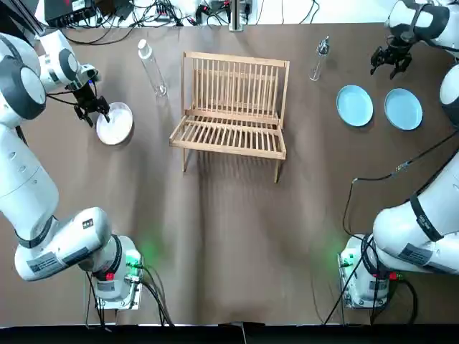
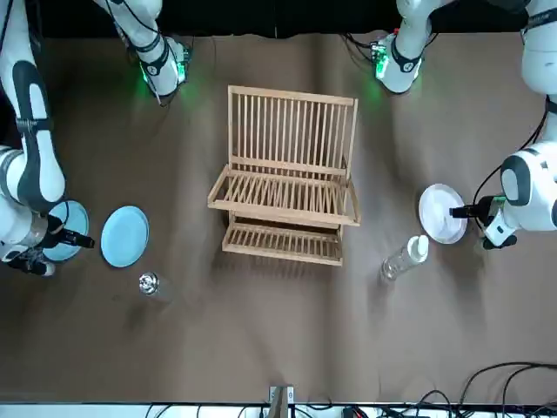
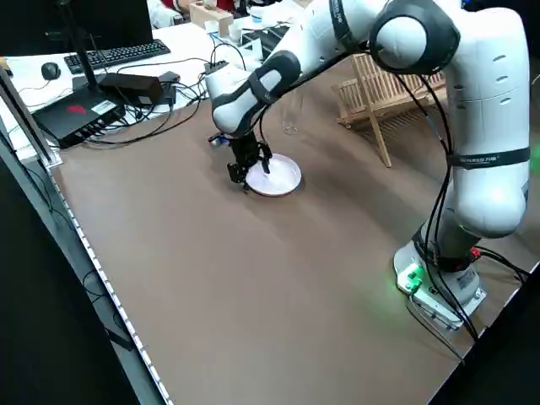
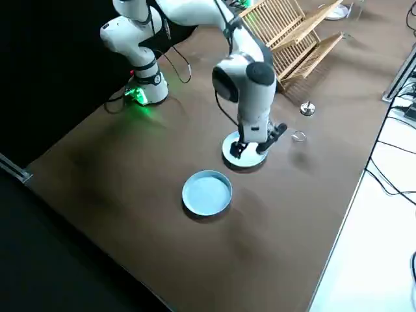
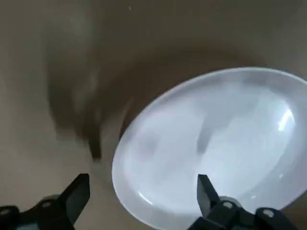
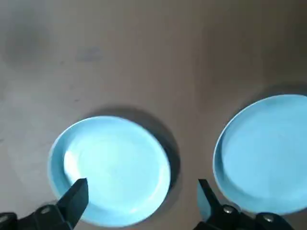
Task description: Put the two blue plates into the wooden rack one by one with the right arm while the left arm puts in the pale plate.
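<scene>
Wooden rack (image 1: 231, 107) stands toward the far edge of the table (image 1: 229, 244) in the top view; inner blue plate (image 1: 355, 105) and outer blue plate (image 1: 403, 109) lie near the right edge, pale plate (image 1: 115, 123) near the left. Left wrist view: left gripper (image 5: 142, 178) spread across the pale plate's rim. Right wrist view: right gripper (image 6: 142, 182) released, above both blue plates.

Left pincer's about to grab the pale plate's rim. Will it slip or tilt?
Likely rigid, since the pale plate shows a crisp round rim. Its glossy glaze may slip; the left pincer straddles one edge, so it could swing.
</scene>
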### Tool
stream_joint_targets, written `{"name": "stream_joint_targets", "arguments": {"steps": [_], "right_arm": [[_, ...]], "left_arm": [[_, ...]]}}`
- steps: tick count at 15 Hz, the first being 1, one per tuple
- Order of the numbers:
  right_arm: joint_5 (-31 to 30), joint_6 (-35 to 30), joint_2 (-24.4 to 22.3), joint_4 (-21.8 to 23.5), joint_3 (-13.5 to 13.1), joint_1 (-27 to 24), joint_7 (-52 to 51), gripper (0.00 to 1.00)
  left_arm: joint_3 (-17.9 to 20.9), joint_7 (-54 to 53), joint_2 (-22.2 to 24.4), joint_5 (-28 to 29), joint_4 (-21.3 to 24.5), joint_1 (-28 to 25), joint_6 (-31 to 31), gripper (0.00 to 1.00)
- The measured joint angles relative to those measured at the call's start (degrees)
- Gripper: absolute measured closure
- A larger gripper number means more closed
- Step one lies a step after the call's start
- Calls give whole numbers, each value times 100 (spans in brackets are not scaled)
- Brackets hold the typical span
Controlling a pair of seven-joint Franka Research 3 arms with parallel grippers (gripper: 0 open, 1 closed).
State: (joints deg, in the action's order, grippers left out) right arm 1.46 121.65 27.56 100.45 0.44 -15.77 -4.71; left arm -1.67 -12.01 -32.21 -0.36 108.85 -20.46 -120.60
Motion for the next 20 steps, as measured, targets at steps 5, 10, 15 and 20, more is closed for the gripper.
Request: {"name": "stream_joint_targets", "arguments": {"steps": [5, 10, 15, 20], "right_arm": [[3, 42, 496, 95, 0, -94, -309, 3], [14, 42, 630, 252, 0, -201, -929, 25], [57, 31, 790, 278, 9, -245, -1144, 60], [209, 36, 863, 278, 47, -245, -1164, 70]], "left_arm": [[2, -11, -105, 0, -69, -96, -68, 19], [-2, -18, -116, 0, -69, -131, -68, 43], [-2, -18, -116, 0, -69, -137, -68, 83], [-16, -18, 12, -2, -105, -146, 238, 96]]}}
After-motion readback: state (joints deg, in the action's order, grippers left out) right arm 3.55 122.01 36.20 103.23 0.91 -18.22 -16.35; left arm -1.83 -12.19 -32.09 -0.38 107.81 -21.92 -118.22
